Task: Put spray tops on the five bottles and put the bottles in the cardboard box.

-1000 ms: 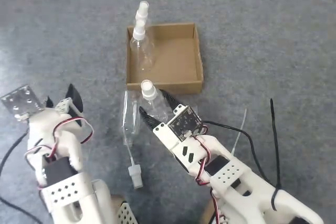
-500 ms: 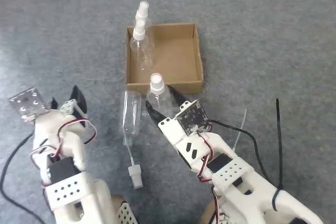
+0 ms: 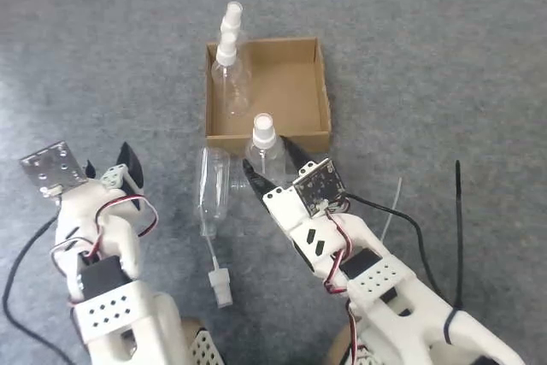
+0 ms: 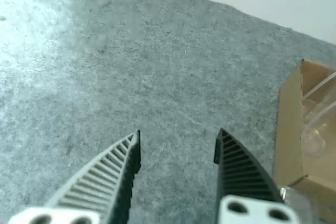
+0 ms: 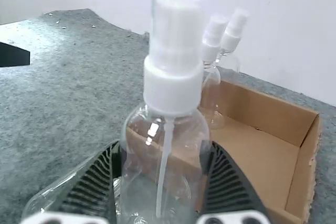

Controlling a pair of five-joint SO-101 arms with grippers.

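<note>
Bottles with spray tops, two, stand in the cardboard box at its 10 o'clock corner. The right gripper clamps a third capped bottle upright at the box's 6 o'clock wall. At 9 o'clock of it an uncapped bottle lies on the carpet, with a loose spray top at its 6 o'clock. The left gripper is partly open.

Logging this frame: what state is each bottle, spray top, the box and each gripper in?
held bottle: upright, spray top on
boxed bottles: both upright, spray tops on
lying bottle: on its side, no top
loose spray top: lying flat, unattached
cardboard box: open-topped
left gripper: open, empty
right gripper: shut on held bottle
</note>
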